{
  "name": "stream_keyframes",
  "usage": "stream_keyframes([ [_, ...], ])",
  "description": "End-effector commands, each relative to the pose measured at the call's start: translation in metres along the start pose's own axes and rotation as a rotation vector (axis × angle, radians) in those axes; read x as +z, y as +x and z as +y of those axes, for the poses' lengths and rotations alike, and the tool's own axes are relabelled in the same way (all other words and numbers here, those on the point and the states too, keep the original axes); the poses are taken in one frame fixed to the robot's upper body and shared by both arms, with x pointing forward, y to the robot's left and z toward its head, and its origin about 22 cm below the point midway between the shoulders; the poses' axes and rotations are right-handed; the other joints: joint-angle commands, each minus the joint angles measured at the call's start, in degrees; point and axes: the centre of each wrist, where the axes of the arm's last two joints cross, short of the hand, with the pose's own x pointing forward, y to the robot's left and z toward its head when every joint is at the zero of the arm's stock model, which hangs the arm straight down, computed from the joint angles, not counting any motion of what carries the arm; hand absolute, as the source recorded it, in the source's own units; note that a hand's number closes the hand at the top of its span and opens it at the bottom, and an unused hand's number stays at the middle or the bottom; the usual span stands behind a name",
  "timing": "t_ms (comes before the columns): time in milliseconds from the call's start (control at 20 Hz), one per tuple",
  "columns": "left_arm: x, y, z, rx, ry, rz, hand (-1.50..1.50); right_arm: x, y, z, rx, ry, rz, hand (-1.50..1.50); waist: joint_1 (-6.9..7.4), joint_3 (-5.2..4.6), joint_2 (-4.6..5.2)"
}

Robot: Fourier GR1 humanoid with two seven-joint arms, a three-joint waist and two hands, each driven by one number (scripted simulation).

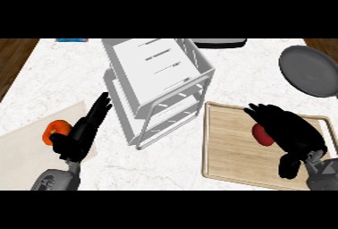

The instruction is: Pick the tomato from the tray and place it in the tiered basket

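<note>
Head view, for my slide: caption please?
Right hand open over tomato on wooden tray, white tiered basket alongside.

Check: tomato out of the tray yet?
No. Tomato still lies on the wooden tray, right hand over it.

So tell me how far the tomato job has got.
Nothing looks finished: the tiered basket shows no tomato on its shelves. In hand: the right robot hand is over the red tomato on the wooden tray, fingers not yet curled around it. Left: gripping it, lifting it, carrying it across, placing it in the basket. The left robot hand rests open by an orange object.
</note>
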Motion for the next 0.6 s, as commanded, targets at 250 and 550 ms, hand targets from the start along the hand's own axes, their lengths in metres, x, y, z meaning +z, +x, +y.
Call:
stream_keyframes([
  [250, -0.002, 0.002, -0.014, -0.001, -0.013, 0.018, 0.0, -0.033, -0.027, 0.01, -0.01, 0.035, 0.058, -1.5, 0.11, -0.13, 0.18],
  [550, 0.009, -0.023, -0.005, 0.012, -0.016, 0.023, 0.0, -0.034, -0.038, 0.037, -0.022, 0.046, 0.043, -1.5, -0.12, -0.14, 0.15],
])
